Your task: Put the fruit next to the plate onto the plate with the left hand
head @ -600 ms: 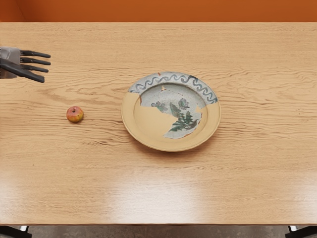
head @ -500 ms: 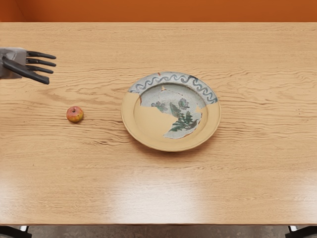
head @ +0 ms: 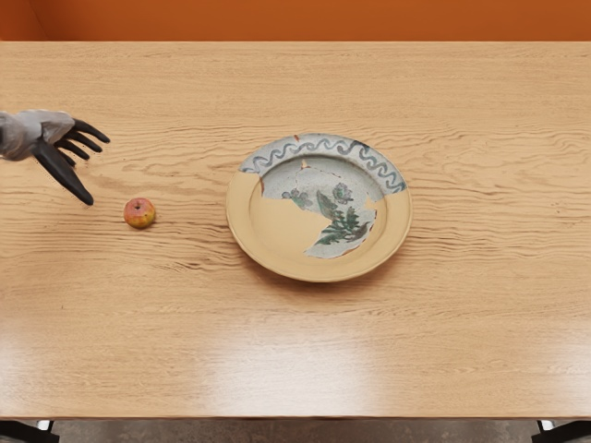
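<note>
At the far left of the table, the left hand had come a little closer and tipped down. Its fingers were spread wide and held nothing, and the thumb now pointed down toward the apple. The apple had not moved. It sat on the wood near the hand, left of the plate and not touching it. I think the hand was getting ready to grab.

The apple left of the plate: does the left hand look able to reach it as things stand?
Probably yes. The open left hand hangs up-left of the apple, with only bare table between them.
</note>
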`<state>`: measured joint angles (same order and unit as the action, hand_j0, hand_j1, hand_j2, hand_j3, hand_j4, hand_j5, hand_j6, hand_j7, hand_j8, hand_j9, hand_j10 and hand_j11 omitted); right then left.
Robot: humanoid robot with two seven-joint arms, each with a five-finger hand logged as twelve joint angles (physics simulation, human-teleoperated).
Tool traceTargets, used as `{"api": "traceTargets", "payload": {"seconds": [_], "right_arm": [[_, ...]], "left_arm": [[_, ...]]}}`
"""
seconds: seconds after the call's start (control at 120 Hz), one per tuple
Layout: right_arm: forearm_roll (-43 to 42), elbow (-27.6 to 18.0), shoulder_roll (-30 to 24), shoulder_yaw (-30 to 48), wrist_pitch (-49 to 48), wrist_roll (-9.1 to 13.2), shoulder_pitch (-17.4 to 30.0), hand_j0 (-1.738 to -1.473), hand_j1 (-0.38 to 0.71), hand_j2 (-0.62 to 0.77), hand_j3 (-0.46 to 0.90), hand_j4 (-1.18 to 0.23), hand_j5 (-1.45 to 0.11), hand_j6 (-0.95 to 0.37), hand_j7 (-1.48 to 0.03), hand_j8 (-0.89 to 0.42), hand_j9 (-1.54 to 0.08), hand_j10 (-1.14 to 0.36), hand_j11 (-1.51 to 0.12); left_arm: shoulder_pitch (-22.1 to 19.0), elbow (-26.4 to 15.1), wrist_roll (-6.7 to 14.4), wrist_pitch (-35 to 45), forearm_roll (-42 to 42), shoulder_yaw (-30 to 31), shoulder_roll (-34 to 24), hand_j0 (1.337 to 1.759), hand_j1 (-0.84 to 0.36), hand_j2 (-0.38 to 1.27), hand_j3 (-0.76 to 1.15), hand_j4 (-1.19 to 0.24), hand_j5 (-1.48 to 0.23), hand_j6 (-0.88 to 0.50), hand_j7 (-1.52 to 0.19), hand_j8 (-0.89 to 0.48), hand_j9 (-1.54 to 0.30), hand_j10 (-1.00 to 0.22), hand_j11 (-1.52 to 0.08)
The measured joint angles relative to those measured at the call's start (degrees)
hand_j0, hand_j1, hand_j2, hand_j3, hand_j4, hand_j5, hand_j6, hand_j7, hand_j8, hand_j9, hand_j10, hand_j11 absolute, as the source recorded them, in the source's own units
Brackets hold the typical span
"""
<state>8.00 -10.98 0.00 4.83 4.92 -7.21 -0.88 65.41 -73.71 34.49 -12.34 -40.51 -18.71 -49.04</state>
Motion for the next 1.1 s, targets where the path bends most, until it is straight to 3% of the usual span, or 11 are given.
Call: {"api": "traceTargets", "payload": {"seconds": [0.275, 0.533, 0.833, 0.908, 1.05, 1.1], "right_arm": [[0.0, 0.0, 0.0, 0.0, 0.0, 0.1, -0.4, -1.658, -0.31, -0.01, 0.0, -0.03, -0.05, -0.03, -0.05, -0.03, -0.05, -0.03, -0.05], [0.0, 0.0, 0.0, 0.0, 0.0, 0.1, -0.4, -1.658, -0.31, -0.01, 0.0, -0.03, -0.05, -0.03, -0.05, -0.03, -0.05, -0.03, -0.05], [0.0, 0.0, 0.0, 0.1, 0.0, 0.1, -0.5, -1.658, -0.31, -0.01, 0.0, -0.04, -0.05, -0.04, -0.05, -0.03, -0.05, -0.03, -0.05], [0.0, 0.0, 0.0, 0.1, 0.0, 0.1, -0.5, -1.658, -0.31, -0.01, 0.0, -0.04, -0.05, -0.04, -0.05, -0.04, -0.05, -0.03, -0.05], [0.0, 0.0, 0.0, 0.1, -0.1, 0.1, -0.5, -1.658, -0.31, -0.01, 0.0, -0.03, -0.05, -0.04, -0.05, -0.03, -0.05, -0.03, -0.05], [0.0, 0.0, 0.0, 0.1, -0.1, 0.1, -0.5, -1.658, -0.31, -0.01, 0.0, -0.03, -0.05, -0.03, -0.05, -0.03, -0.05, -0.03, -0.05]], "left_arm": [[0.4, -8.1, 0.5, 16.7, -8.6, 6.6, 1.6, 1.658, 0.05, 0.05, 0.0, -0.25, -0.32, -0.25, -0.32, -0.25, -0.32, -0.25, -0.32], [0.5, -14.7, 0.5, 22.4, -9.2, 11.4, 1.5, 1.658, 0.05, 0.05, 0.0, -0.25, -0.33, -0.26, -0.33, -0.26, -0.32, -0.25, -0.32], [0.7, -15.6, 0.5, 24.8, -8.7, 15.1, 2.5, 1.658, 0.05, 0.05, 0.0, -0.25, -0.33, -0.26, -0.32, -0.26, -0.32, -0.25, -0.32], [5.4, -14.8, 0.5, 24.8, -7.0, 18.1, 3.4, 1.658, 0.05, 0.05, 0.0, -0.25, -0.33, -0.25, -0.33, -0.25, -0.32, -0.25, -0.32], [7.3, -13.1, 0.5, 26.2, -4.3, 24.2, 6.9, 1.658, 0.05, 0.05, 0.0, -0.25, -0.33, -0.26, -0.33, -0.25, -0.33, -0.25, -0.33], [9.8, -12.6, 0.5, 27.7, -3.7, 26.7, 7.4, 1.658, 0.05, 0.05, 0.0, -0.25, -0.33, -0.26, -0.33, -0.25, -0.33, -0.25, -0.33]]}}
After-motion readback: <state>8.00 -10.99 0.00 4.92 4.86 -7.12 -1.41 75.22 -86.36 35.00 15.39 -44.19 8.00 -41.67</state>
